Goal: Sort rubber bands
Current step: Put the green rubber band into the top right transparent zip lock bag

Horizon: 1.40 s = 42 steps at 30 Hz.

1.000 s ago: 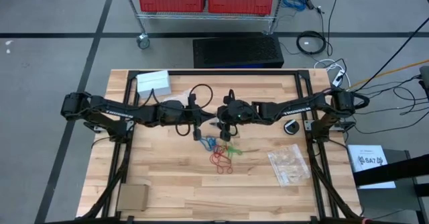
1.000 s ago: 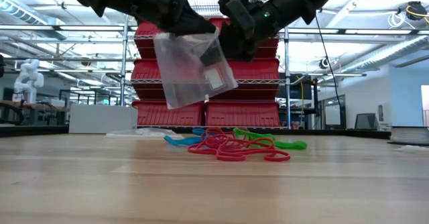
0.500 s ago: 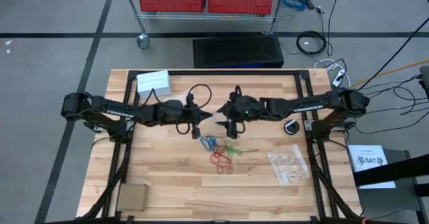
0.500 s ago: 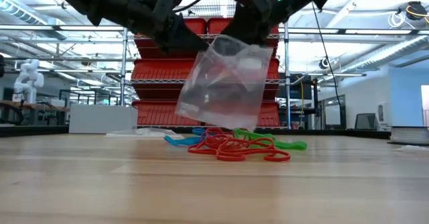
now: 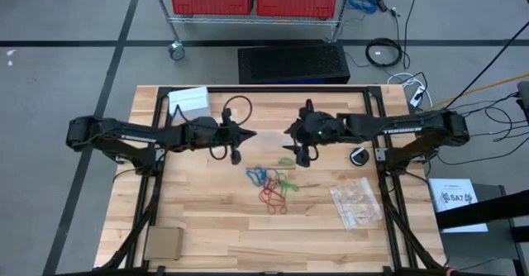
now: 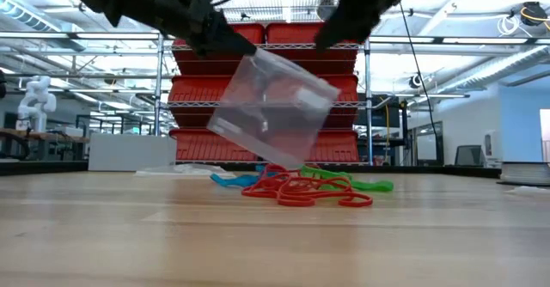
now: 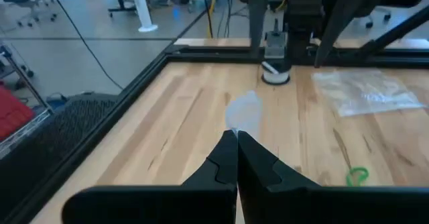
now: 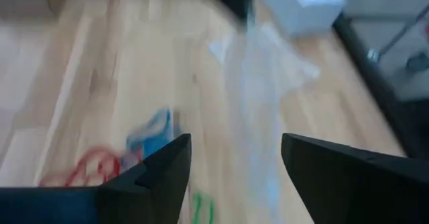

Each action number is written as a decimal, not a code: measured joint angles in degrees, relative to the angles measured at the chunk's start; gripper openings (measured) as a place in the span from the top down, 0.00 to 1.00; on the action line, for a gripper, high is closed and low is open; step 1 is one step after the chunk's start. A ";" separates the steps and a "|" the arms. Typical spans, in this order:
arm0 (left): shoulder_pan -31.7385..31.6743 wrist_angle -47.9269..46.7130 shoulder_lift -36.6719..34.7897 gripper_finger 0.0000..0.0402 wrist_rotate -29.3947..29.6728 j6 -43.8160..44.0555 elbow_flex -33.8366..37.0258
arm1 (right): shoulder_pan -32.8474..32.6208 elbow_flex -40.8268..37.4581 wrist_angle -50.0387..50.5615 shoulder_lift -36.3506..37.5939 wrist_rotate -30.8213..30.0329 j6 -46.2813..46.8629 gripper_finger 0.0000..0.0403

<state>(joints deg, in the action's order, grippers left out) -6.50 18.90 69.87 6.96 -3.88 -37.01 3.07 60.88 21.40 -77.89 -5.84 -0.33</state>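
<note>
We see the left gripper (image 6: pixel 225 42) pinching a clear plastic bag (image 6: pixel 271 106) above the tangled red, blue and green rubber bands (image 6: pixel 296 184). The right gripper (image 8: pixel 231 160) hangs spread wide beside it; a heap of clear plastic bags (image 5: pixel 355 203) lies nearby.

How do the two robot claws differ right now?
The left gripper has its jaws pressed shut on a clear plastic bag; the right gripper has its jaws wide open and empty. Both hang above the table, near the rubber bands.
</note>
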 joint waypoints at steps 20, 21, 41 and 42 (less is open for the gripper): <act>-0.33 0.79 -7.07 1.00 0.24 2.04 7.11 | 0.22 -11.91 -14.03 -19.16 4.72 4.19 0.44; -0.33 1.97 -7.06 1.00 0.26 2.08 7.85 | 0.22 -11.91 -14.04 -20.05 4.71 4.44 0.44; -1.36 5.24 -7.07 1.00 0.42 3.08 9.46 | -3.06 -4.76 -11.43 -17.02 6.77 6.82 0.99; -1.36 5.24 -7.07 1.00 0.42 3.06 9.46 | -3.68 -3.60 -11.24 -16.37 5.85 6.48 0.99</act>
<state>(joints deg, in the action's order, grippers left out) -7.86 24.14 62.81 7.38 -0.82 -27.55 -0.61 57.28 10.16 -94.25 0.01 6.15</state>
